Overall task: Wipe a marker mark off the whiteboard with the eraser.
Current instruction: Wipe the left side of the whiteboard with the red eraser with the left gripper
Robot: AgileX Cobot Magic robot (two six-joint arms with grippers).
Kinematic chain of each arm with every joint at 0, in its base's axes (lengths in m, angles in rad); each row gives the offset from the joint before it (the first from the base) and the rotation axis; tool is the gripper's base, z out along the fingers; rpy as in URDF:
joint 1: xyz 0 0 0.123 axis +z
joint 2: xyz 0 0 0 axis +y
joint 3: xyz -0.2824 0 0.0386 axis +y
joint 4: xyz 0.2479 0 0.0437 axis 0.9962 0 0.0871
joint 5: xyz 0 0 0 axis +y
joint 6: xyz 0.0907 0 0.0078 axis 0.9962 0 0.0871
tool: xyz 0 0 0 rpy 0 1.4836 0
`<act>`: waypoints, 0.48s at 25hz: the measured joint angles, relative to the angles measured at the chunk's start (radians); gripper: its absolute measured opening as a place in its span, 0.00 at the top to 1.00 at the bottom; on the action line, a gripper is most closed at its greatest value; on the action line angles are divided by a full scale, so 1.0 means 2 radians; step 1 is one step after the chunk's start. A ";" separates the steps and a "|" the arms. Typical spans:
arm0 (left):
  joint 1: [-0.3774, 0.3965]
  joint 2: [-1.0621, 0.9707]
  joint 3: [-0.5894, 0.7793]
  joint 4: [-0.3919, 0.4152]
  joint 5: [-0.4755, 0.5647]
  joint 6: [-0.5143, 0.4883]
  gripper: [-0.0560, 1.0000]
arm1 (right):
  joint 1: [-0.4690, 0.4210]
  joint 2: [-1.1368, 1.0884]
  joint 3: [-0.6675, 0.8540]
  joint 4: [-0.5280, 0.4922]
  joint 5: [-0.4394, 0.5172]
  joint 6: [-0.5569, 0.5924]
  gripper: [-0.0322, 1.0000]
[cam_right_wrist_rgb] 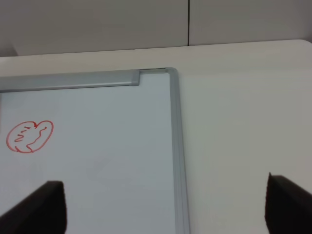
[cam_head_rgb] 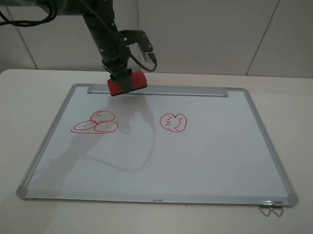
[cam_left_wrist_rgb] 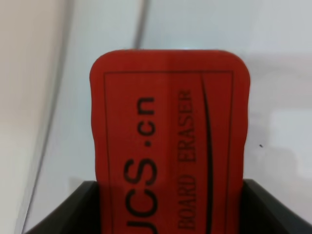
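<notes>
Red eraser (cam_head_rgb: pixel 132 83) in left gripper (cam_head_rgb: pixel 120 74), at whiteboard (cam_head_rgb: pixel 206 160) tray edge

I take this for a robotics lab or test bay: I am looking at a plain white table (cam_head_rgb: pixel 23 92) set against seamed white wall panels (cam_head_rgb: pixel 211 31), a cabled robot arm (cam_head_rgb: pixel 100 28) reaching over it, and a whiteboard (cam_head_rgb: pixel 196 159) laid flat on the tabletop.

All I've got around my workspace is a cream table (cam_head_rgb: pixel 12 117) and pale wall panels (cam_head_rgb: pixel 200 31) with thin seams, softly lit.
</notes>
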 joint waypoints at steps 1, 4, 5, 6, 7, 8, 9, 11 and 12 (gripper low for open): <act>0.002 -0.006 0.000 0.003 0.001 -0.048 0.42 | 0.000 0.000 0.000 0.000 0.000 0.000 0.27; 0.010 -0.021 0.000 0.031 0.018 -0.205 0.42 | 0.000 0.000 0.000 0.000 0.000 0.000 0.27; 0.012 -0.024 0.000 0.045 0.027 -0.260 0.42 | 0.000 0.000 0.000 0.000 0.000 0.000 0.27; 0.013 -0.028 0.000 0.057 0.036 -0.308 0.42 | 0.000 0.000 0.000 0.000 0.000 0.000 0.27; 0.016 -0.032 0.001 0.070 0.045 -0.347 0.42 | 0.000 0.000 0.000 0.000 0.000 0.000 0.27; 0.018 -0.036 0.005 0.079 0.051 -0.371 0.42 | 0.000 0.000 0.000 0.000 0.000 0.000 0.27; 0.019 -0.042 0.011 0.082 0.054 -0.391 0.42 | 0.000 0.000 0.000 0.000 0.000 0.000 0.27; 0.020 -0.058 0.034 0.084 0.053 -0.413 0.42 | 0.000 0.000 0.000 0.000 0.000 0.000 0.27; 0.020 -0.066 0.049 0.084 0.049 -0.423 0.42 | 0.000 0.000 0.000 0.000 0.000 0.000 0.27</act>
